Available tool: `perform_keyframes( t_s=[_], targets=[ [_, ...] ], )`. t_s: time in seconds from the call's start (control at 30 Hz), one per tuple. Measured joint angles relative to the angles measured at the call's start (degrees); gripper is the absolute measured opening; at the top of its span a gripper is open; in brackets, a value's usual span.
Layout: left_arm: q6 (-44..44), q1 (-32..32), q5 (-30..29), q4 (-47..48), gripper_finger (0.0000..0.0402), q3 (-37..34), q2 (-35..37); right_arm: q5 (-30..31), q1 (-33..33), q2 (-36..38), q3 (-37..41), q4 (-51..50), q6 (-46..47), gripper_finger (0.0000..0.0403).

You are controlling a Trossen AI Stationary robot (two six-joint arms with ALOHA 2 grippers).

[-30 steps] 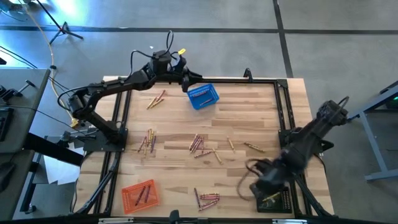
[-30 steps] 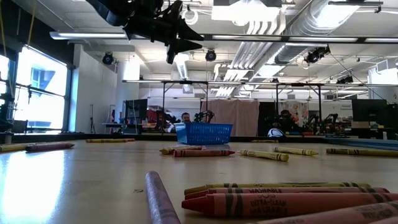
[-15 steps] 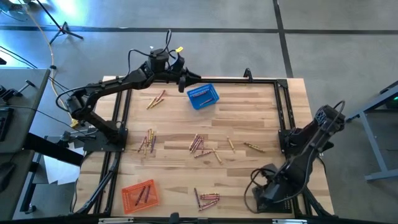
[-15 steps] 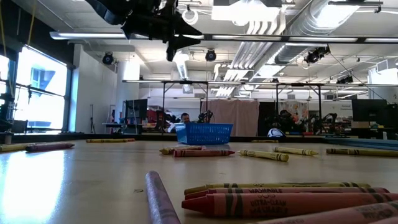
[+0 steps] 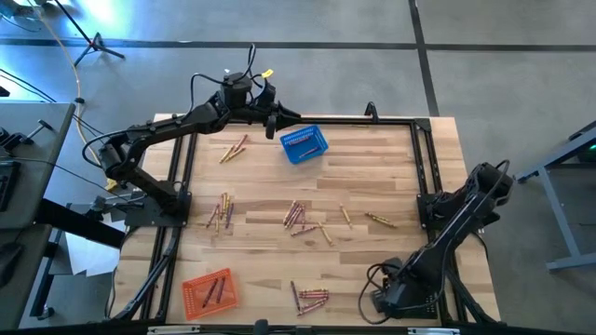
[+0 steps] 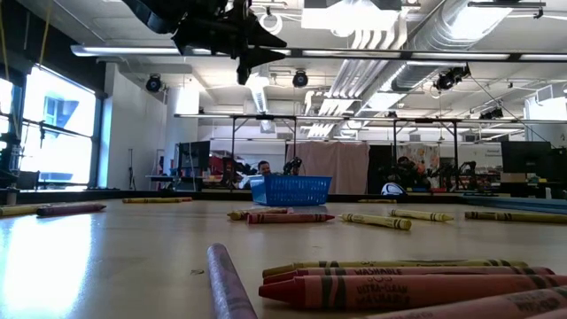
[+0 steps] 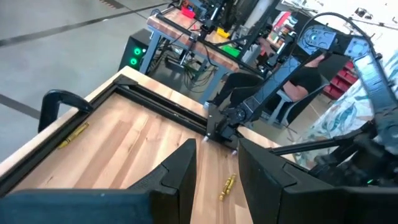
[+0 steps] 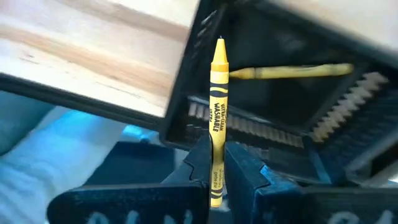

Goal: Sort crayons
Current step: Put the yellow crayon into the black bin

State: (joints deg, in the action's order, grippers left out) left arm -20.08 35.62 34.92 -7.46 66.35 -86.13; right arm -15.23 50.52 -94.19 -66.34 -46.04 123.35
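My right gripper (image 5: 388, 298) is at the table's near right corner, shut on a yellow crayon (image 8: 217, 106) over the black mesh basket (image 8: 323, 118). Another yellow crayon (image 8: 292, 72) lies in that basket. My left gripper (image 5: 271, 114) is open and empty, high above the far edge (image 6: 244, 53), just left of the blue basket (image 5: 304, 143). Several loose crayons lie flat on the table in groups (image 5: 298, 216) (image 5: 222, 211) (image 5: 235, 147) (image 5: 312, 296). The orange basket (image 5: 209, 290), with a few crayons inside, stands near left. My right gripper pinches the yellow crayon's blunt rear end (image 8: 214, 163) between its two fingers. The crayon runs along the fingers and sticks out ahead of them, with its pointed tip (image 8: 220, 43) foremost. It is lifted clear above the black basket.
Two yellow crayons (image 5: 380, 221) (image 5: 345, 216) lie right of the table's middle. A black frame rail (image 5: 421, 158) runs round the tabletop. Crayons lie close to the low camera (image 6: 399, 285). The room beyond holds desks and equipment.
My right gripper has gone toward the table's near edge and down with the yellow crayon, and now covers the black basket in the high view. My left gripper has risen slightly near the blue basket.
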Motion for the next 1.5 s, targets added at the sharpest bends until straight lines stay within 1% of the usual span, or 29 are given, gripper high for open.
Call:
perform_keyframes(
  t_s=[0.1, 0.27, 0.4, 0.5, 0.63, 0.7, 0.73, 0.77, 0.83, 0.93, 1.0, 1.07, 1.17, 1.23, 1.4, 1.5],
  targets=[
    [-0.39, 0.0, 0.01, 0.0, 0.0103, 0.0, 0.0, -0.01, 0.0, 0.22, 3.35, 5.45, 0.52, 0.0014],
    [-0.36, -0.02, 0.0, -0.02, 0.0103, 0.0, 0.0, 0.05, 0.13, 0.6, 5.55, 5.6, 0.68, 0.0017],
    [-0.33, -0.02, 0.0, -0.02, 0.0103, 0.0, 0.0, -0.45, 0.15, 0.66, 5.78, 4.27, 2.71, 0.0035],
    [-0.28, -0.02, 0.0, -0.01, 0.0103, 0.0, 0.0, -3.36, 0.13, 0.66, 5.74, 4.7, 2.67, 0.0058],
    [0.24, 0.0, 0.0, -0.02, 0.0103, 0.0, 0.0, -9.48, 0.15, 1.02, 5.74, 4.65, 2.71, 0.009],
    [0.23, 0.0, 0.02, 0.0, 0.0103, 0.0, 0.0, -12.48, -0.47, 2.33, 5.74, 5.07, 2.84, 0.0102],
    [0.23, 0.0, 0.0, 0.0, 0.0103, 0.0, 0.0, -12.88, -0.9, 3.41, 5.74, 5.65, 2.82, 0.0106],
    [0.23, 0.0, 0.02, 0.0, 0.0103, 0.0, 0.0, -12.41, -1.47, 4.77, 5.73, 6.09, 2.85, 0.0108],
    [0.23, 0.0, 0.0, -0.01, 0.0103, 0.0, 0.0, -9.29, -2.68, 8.11, 5.7, 5.98, 3.3, 0.0108],
    [0.25, 0.0, 0.02, -0.02, 0.0103, 0.0, 0.0, -0.41, -4.1, 13.9, 5.66, 2.97, 3.83, 0.0106],
    [0.23, 0.0, 0.01, 0.0, 0.0103, 0.0, 0.0, 6.37, -5.24, 17.47, 5.6, -2.64, 3.89, 0.0103],
    [0.25, 0.0, 0.0, 0.0, 0.0103, 0.0, 0.0, 12.11, -7.09, 20.42, 5.59, -10.64, 4.69, 0.0099],
    [0.23, 0.0, 0.01, 0.01, 0.0103, 0.0, 0.0, 18.03, -11.87, 22.9, 5.94, -20.76, 3.89, 0.0096],
    [0.2, 0.0, 0.0, 0.18, 0.0103, 0.0, 0.0, 19.29, -16.51, 23.49, 7.25, -20.77, -1.31, 0.0096],
    [-0.41, 0.0, 0.0, 1.2, 0.0103, 0.0, 0.0, 19.29, -29.63, 21.56, 12.48, -8.6, -20.36, 0.0096],
    [-0.38, 0.0, 0.02, 2.12, 0.0103, 0.0, 0.0, 19.24, -36.66, 19.47, 14.8, -5.42, -26.25, 0.0096]
  ],
)
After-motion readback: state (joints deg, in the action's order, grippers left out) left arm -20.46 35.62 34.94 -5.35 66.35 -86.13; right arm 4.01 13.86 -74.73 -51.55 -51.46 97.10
